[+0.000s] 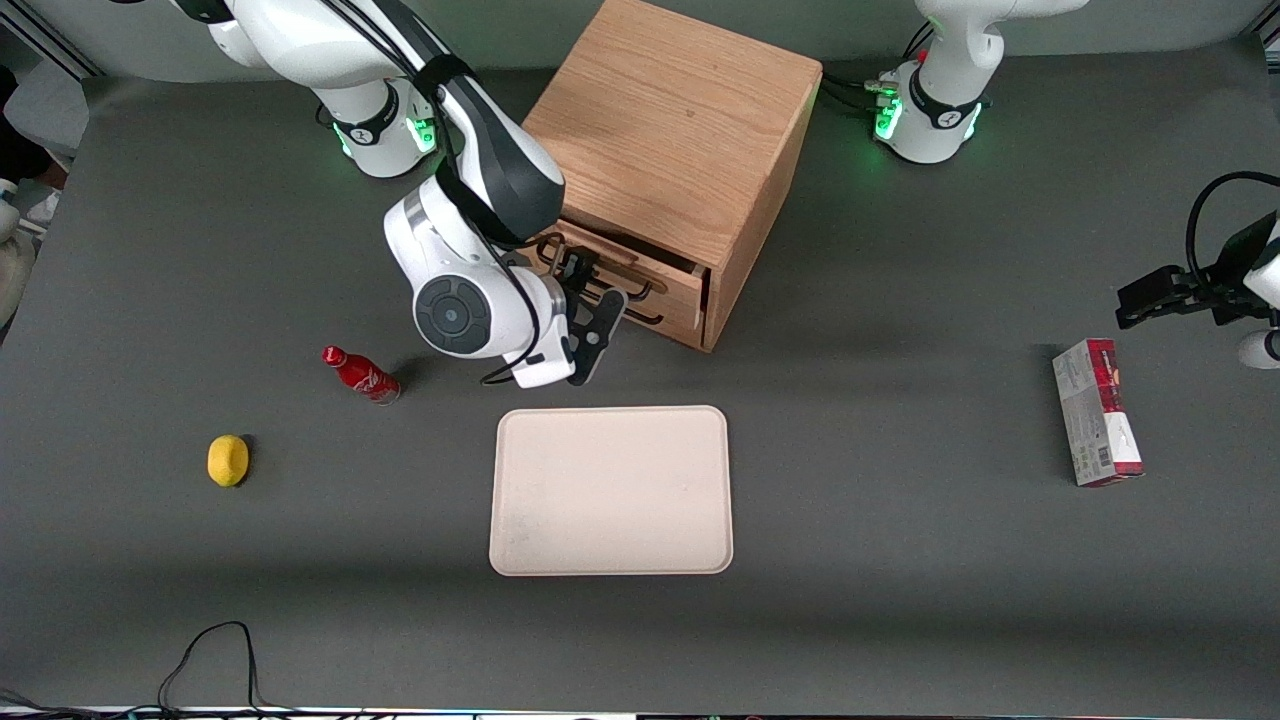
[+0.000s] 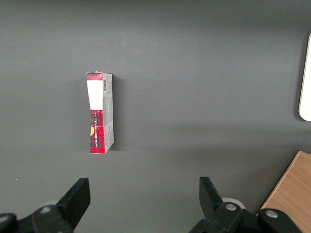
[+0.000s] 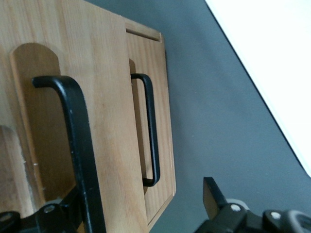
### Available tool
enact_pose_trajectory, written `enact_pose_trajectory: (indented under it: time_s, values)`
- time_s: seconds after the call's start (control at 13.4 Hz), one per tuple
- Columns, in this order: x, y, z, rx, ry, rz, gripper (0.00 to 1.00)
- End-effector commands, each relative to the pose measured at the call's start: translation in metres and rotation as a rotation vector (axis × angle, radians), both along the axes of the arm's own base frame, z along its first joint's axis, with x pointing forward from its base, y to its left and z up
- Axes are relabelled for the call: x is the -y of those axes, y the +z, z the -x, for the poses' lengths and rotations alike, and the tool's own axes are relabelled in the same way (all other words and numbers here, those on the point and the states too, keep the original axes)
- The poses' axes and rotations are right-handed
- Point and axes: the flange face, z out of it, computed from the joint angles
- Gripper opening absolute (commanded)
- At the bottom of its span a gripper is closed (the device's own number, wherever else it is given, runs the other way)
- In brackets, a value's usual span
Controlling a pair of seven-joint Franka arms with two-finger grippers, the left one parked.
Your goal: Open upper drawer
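Tool [image 1: 590, 300] at upper drawer [image 1: 640, 268], tray [image 1: 611, 489] nearby

Glossy white arm shells [image 1: 440, 250] with a black sleeve, a dark grey round joint cap, black cables along the links, green lights at the base. Black gripper [image 1: 590, 300] at the cabinet's drawer fronts, bolted knuckles.

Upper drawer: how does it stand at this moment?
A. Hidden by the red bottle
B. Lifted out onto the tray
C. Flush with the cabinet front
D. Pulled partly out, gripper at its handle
D: the upper drawer juts out past the lower drawer, with the gripper at its black handle.
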Motion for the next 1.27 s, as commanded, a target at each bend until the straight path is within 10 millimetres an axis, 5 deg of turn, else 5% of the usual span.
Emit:
enact_pose_trajectory:
  time_s: [0.0, 1.2]
  values:
    - [0.004, 0.004, -0.01, 0.05, 0.019, 0.001, 1.0]
    - [0.036, 0.004, -0.044, 0.073, -0.045, -0.005, 1.0]
